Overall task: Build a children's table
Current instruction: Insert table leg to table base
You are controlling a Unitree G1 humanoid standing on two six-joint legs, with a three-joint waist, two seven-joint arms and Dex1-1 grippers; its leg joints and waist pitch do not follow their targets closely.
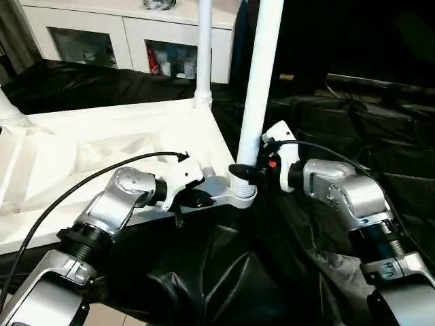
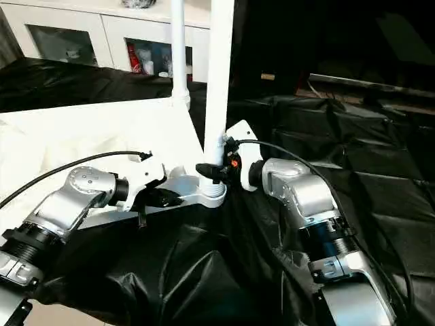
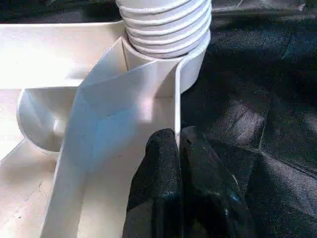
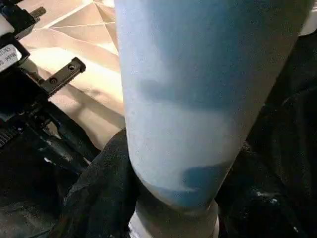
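The white table top (image 1: pixel 102 149) lies upside down on black cloth, its ribbed underside facing up. A tube leg (image 1: pixel 258 81) stands upright in the near right corner socket (image 1: pixel 239 193). A second leg (image 1: pixel 203 47) rises from the far corner, and the base of a third (image 1: pixel 8 114) shows at the left edge. My left gripper (image 1: pixel 194 197) is shut on the top's rim (image 3: pixel 176 114) just beside the near corner socket, one finger (image 3: pixel 158 173) on each side of the wall. My right gripper (image 1: pixel 248 171) is shut around the lower part of the near leg (image 4: pixel 198 99).
White cabinets (image 1: pixel 129 34) with glass doors stand at the back. Crumpled black cloth (image 1: pixel 224 272) covers the surface around and to the right of the top. A black cable (image 1: pixel 75 190) loops over my left forearm. My left gripper's body (image 4: pixel 29 74) sits close beside the gripped leg.
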